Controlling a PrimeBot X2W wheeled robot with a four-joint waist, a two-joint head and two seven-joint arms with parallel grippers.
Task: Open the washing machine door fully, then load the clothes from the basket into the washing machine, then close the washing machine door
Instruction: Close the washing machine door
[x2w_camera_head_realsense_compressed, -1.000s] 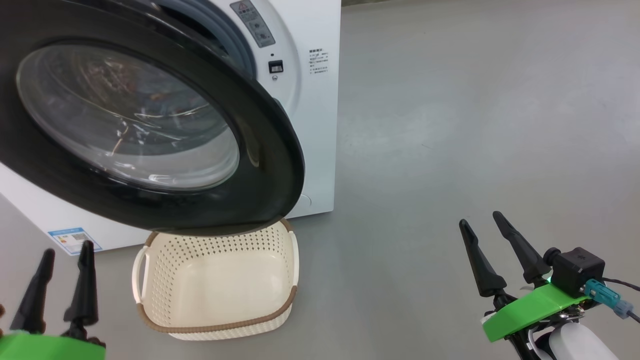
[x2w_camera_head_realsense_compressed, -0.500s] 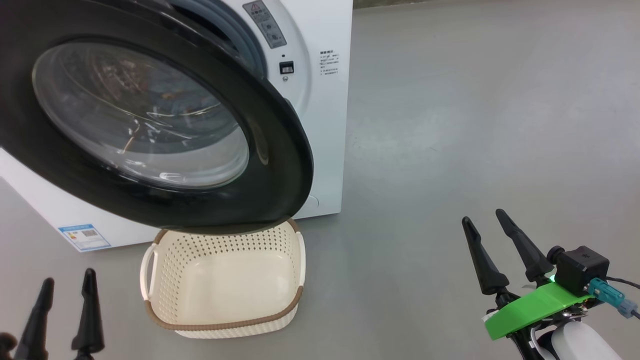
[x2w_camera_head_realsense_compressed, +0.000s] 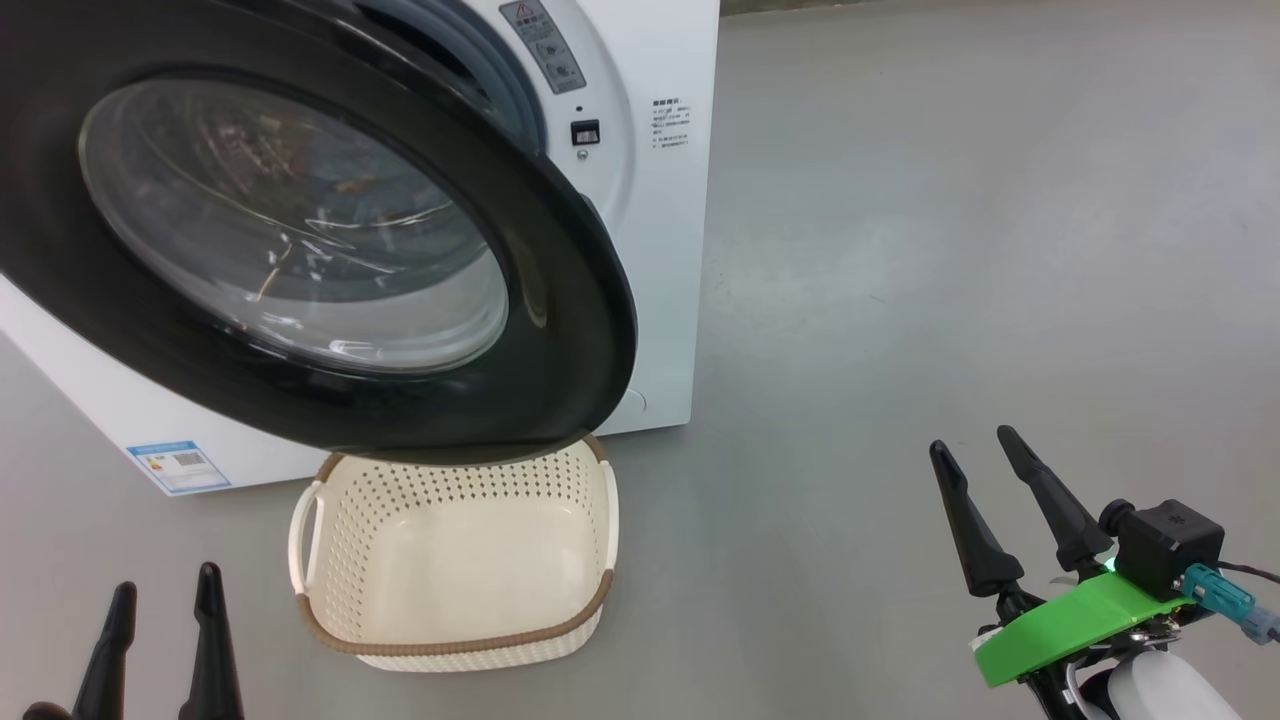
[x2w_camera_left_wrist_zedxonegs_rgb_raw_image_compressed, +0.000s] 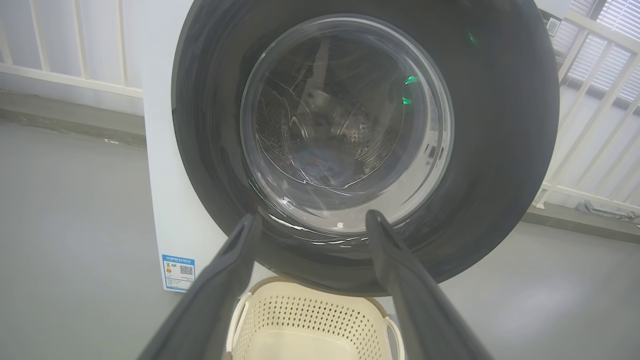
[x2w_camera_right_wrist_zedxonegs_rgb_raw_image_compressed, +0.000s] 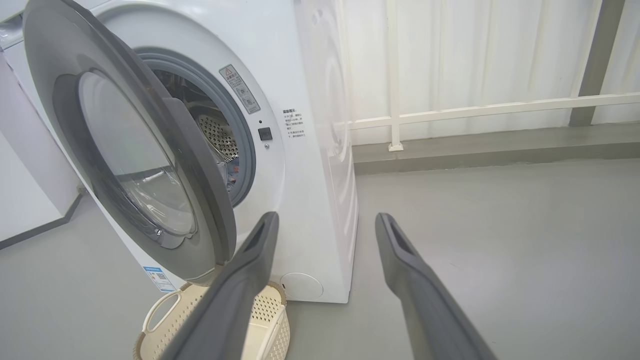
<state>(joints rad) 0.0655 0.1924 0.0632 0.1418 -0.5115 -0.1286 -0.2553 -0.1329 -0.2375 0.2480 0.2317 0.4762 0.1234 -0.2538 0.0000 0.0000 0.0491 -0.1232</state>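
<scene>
While the washing machine door (x2w_camera_head_realsense_compressed: 300, 230) hangs ajar above the basket (x2w_camera_head_realsense_compressed: 470, 490), clothes (x2w_camera_left_wrist_zedxonegs_rgb_raw_image_compressed: 315, 167) lie in the drum (x2w_camera_right_wrist_zedxonegs_rgb_raw_image_compressed: 217, 135); left gripper (x2w_camera_head_realsense_compressed: 167, 580) near-left, right gripper (x2w_camera_head_realsense_compressed: 971, 440) near-right, both spread, empty.

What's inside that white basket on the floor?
Nothing that I can see. The basket shows a bare cream bottom with nothing lying on it. The washing machine door hangs over its far edge, so that strip is hidden.

Setting: bare indoor laundry test area, with a lone white washing machine (x2w_camera_right_wrist_zedxonegs_rgb_raw_image_compressed: 300, 200) on a smooth grey floor (x2w_camera_head_realsense_compressed: 950, 250) and a white railing (x2w_camera_right_wrist_zedxonegs_rgb_raw_image_compressed: 475, 107) behind.
</scene>
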